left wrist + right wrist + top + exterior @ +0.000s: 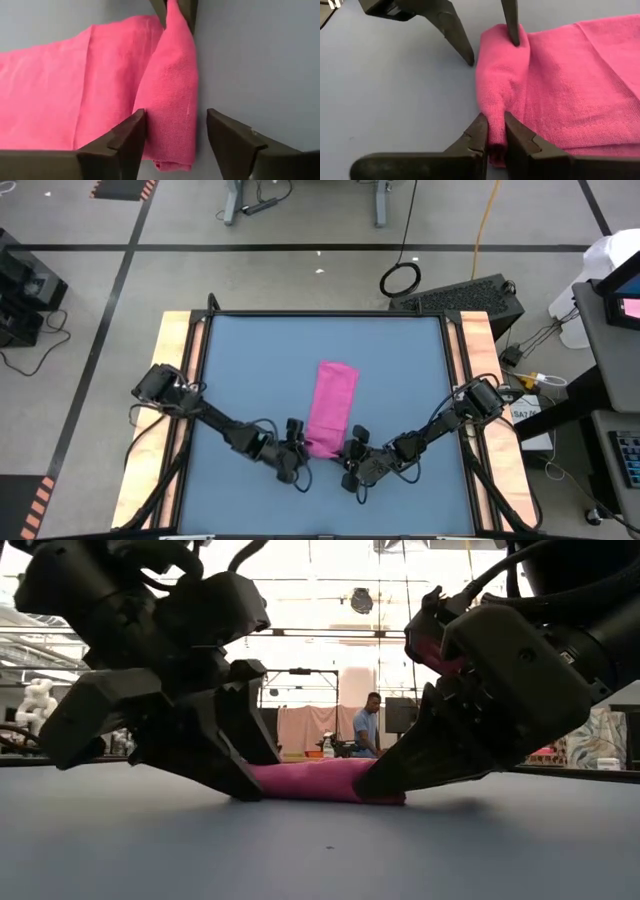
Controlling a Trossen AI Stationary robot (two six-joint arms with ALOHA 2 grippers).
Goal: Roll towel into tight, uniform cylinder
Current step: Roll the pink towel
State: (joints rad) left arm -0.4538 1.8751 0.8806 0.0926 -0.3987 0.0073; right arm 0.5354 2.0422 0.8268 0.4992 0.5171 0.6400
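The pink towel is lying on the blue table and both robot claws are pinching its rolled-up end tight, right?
Not quite. Only the right gripper pinches the rolled end of the towel on the table. The left wrist view shows the left gripper open around the roll.

Overhead view straight down, low view level across table [250, 370], wrist views close, all sharing towel [333, 406]

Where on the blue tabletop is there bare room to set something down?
Bare tabletop lies either side of the towel and beyond its far end. The near edge is crowded: left pincer and right pincer flank the rolled end.
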